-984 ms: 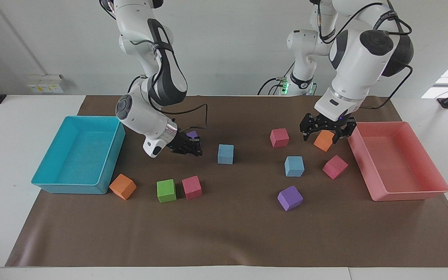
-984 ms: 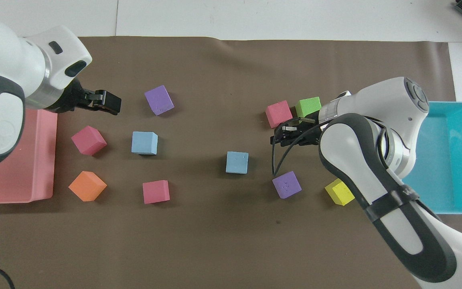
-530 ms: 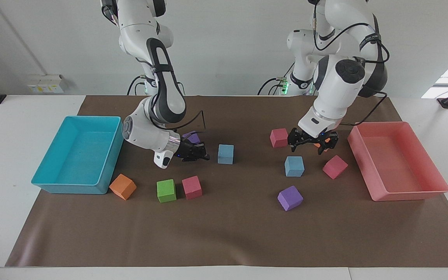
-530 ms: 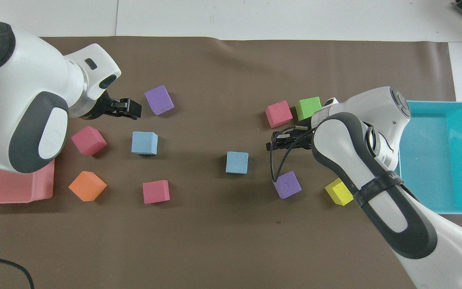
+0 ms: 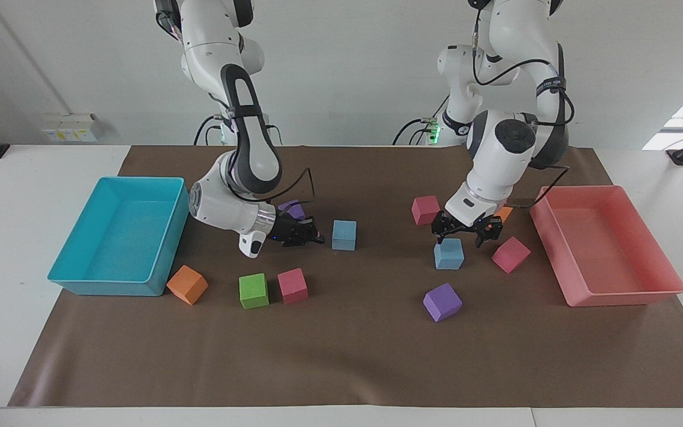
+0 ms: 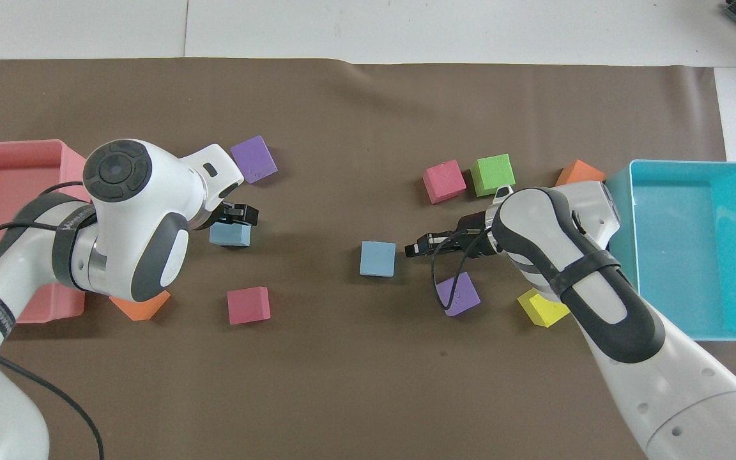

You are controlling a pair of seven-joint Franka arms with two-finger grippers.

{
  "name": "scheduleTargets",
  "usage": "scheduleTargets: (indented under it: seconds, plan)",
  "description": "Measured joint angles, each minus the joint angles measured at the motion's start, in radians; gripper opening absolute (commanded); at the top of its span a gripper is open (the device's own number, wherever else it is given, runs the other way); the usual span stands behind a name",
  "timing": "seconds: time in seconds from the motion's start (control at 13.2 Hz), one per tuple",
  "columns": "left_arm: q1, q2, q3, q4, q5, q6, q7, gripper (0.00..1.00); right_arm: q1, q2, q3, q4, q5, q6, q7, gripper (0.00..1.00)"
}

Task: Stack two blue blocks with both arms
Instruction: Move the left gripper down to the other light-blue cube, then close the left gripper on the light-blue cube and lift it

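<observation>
Both arms are down among the cubes, each by a blue block.

The right gripper, fingertips pressed together and empty, lies low just beside one blue block at mid-table. The left gripper hangs with fingers spread wide, holding nothing, over the other blue block, which sits toward the left arm's end, near a pink cube and the pink tray.

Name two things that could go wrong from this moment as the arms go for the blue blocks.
1. The right hand is shut and low beside its blue block; moving on like this, it may push the block instead of gripping it.
2. The left hand is open over the other blue block, with a pink block close by; it could bump that.
</observation>
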Motion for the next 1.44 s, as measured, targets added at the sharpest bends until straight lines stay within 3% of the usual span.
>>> scheduleTargets:
  seconds: [0.76,0.83,0.91,0.98,1.06,1.21,1.44]
  plan:
    - [-0.010,0.043,0.003,-0.054,0.001,0.099,-0.021,1.00,0.003,0.000,0.002,-0.021,0.000,0.011,-0.010,0.00]
    - [-0.010,0.044,0.005,-0.054,0.001,0.101,-0.022,0.87,0.003,0.000,0.002,-0.021,0.000,0.013,-0.010,0.00]
    - [-0.010,0.044,0.007,-0.054,0.001,0.101,-0.023,0.61,0.003,0.000,0.002,-0.021,0.000,0.015,-0.010,0.00]
    - [-0.010,0.044,0.008,-0.054,0.001,0.101,-0.024,0.43,0.003,0.000,0.002,-0.021,0.000,0.015,-0.010,0.00]
    - [-0.010,0.044,0.009,-0.054,0.001,0.101,-0.024,0.32,0.003,0.000,0.002,-0.022,0.000,0.015,-0.010,0.00]
    - [-0.010,0.043,0.009,-0.054,0.001,0.101,-0.024,0.18,0.003,0.000,0.002,-0.022,0.000,0.015,-0.010,0.00]
    - [-0.010,0.040,0.009,-0.047,0.001,0.095,-0.025,0.19,0.003,0.000,0.002,-0.022,0.000,0.016,-0.010,0.00]
